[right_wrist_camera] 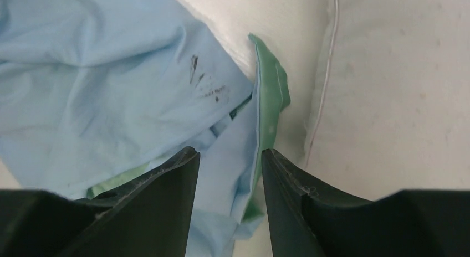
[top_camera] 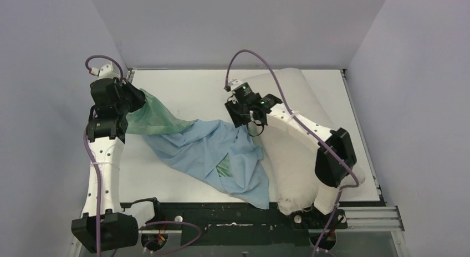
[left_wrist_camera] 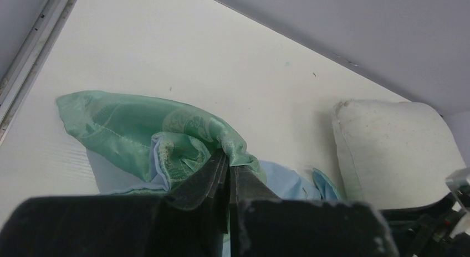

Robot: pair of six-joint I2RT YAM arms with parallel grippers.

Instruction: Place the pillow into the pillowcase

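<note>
The pillowcase [top_camera: 210,152] lies crumpled across the table's middle, light blue face up, its teal-green end [top_camera: 152,117] pulled to the left. My left gripper [top_camera: 132,102] is shut on that green end; in the left wrist view the patterned cloth [left_wrist_camera: 183,132] bunches at the closed fingertips [left_wrist_camera: 228,157]. The off-white pillow [top_camera: 288,157] lies along the right side, under my right arm, and shows in the left wrist view [left_wrist_camera: 393,152]. My right gripper [top_camera: 244,117] is open over the pillowcase's edge [right_wrist_camera: 244,152] beside the pillow [right_wrist_camera: 399,102], with cloth below the jaws.
The white table [top_camera: 194,88] is boxed in by grey walls at the back and sides. A metal rail [top_camera: 363,143] runs along the right edge. Cables loop off both arms.
</note>
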